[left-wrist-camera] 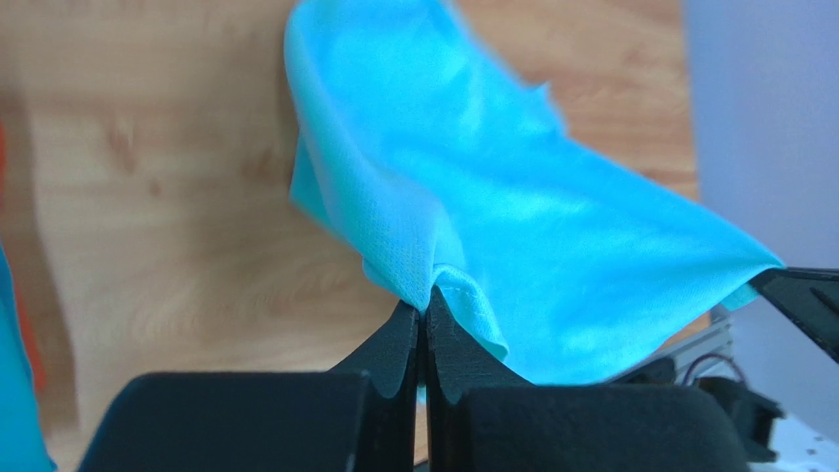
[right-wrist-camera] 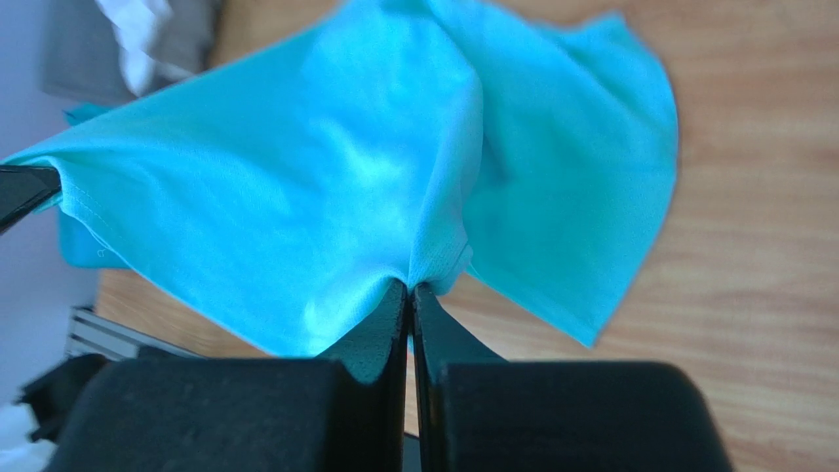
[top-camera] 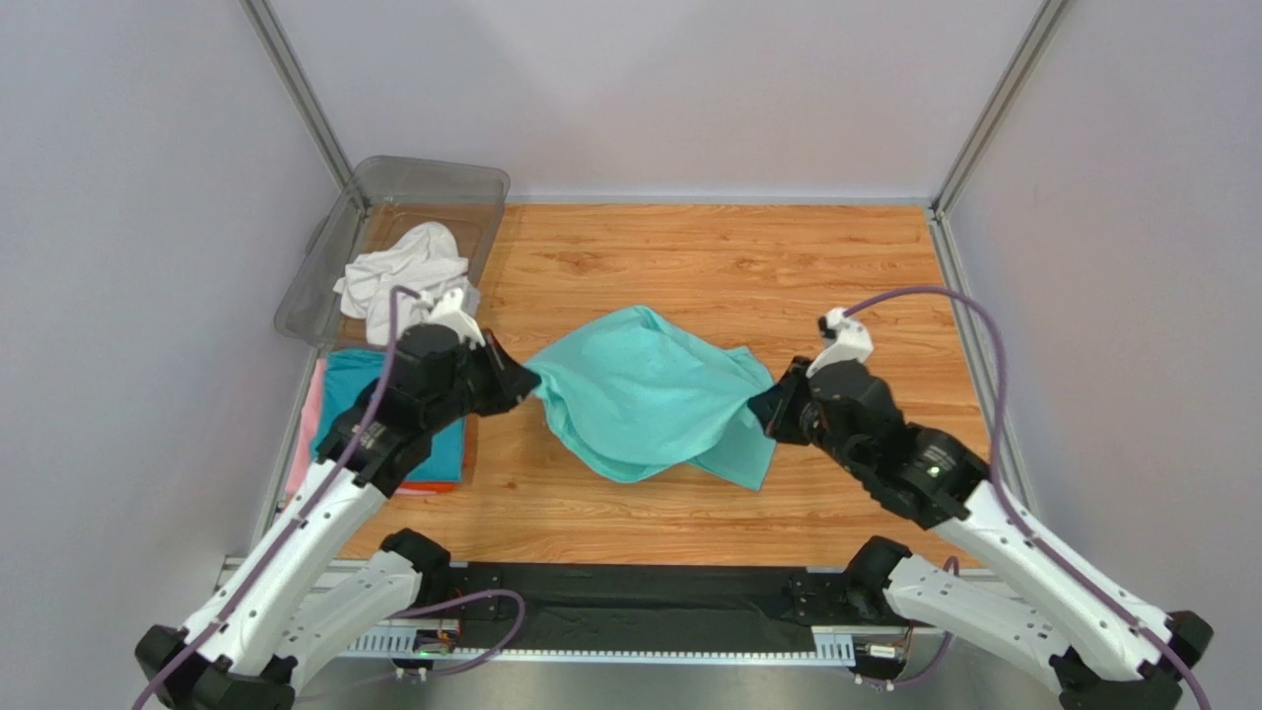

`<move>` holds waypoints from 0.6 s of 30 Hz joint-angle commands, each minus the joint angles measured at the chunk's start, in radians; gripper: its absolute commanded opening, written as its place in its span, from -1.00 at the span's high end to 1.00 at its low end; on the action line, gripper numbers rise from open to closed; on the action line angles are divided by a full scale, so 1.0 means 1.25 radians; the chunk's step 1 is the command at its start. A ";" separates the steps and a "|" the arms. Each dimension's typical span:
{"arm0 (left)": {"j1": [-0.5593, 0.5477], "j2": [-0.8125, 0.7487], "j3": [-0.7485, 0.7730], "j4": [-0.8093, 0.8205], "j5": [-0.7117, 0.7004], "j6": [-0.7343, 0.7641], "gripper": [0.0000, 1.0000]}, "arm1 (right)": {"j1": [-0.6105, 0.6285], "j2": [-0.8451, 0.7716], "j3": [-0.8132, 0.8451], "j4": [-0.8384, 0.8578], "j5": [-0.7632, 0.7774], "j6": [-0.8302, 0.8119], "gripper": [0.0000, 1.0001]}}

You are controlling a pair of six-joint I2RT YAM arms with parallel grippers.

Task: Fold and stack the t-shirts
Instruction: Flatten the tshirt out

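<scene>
Two grippers are holding one mint green t-shirt [top-camera: 652, 392] between them, over the middle of the wooden table [top-camera: 741, 266]. The left gripper [top-camera: 519, 382] is sitting at the shirt's left end and the right gripper [top-camera: 766, 411] at its right end, so the cloth is spanning the whole gap from one to the other.

The long axis of the shirt is running left to right across the table, almost level, with the right end a little nearer to the arm bases. One loose fold is bulging toward the far side, and another flap is hanging toward the near edge, beside the right gripper. From above I cannot tell for sure whether the lower folds are touching the wood or hanging just over it.

In the left wrist view the left gripper [left-wrist-camera: 423, 305] is pressing its fingers together with no gap, pinching a stitched hem of the shirt [left-wrist-camera: 512, 197]. In the right wrist view the right gripper [right-wrist-camera: 410, 295] is clamping in the same way on a bunched edge of the cloth [right-wrist-camera: 325, 187].

A white t-shirt [top-camera: 403, 266] is lying crumpled in the clear bin [top-camera: 430, 178] at the far left. A folded teal-blue t-shirt [top-camera: 356, 377] is lying below it, partly under the left arm.
</scene>
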 commanded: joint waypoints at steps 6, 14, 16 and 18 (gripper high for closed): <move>-0.002 0.034 0.428 0.028 -0.011 0.151 1.00 | 0.003 -0.032 0.319 0.002 0.128 -0.222 0.99; -0.002 0.080 0.707 0.063 0.080 0.189 1.00 | 0.003 -0.003 0.625 0.045 0.015 -0.321 1.00; -0.002 0.099 0.770 0.064 0.108 0.197 1.00 | 0.003 0.013 0.666 0.044 -0.007 -0.331 0.99; -0.002 0.112 0.814 0.064 0.128 0.201 1.00 | 0.004 0.033 0.713 0.043 -0.007 -0.358 1.00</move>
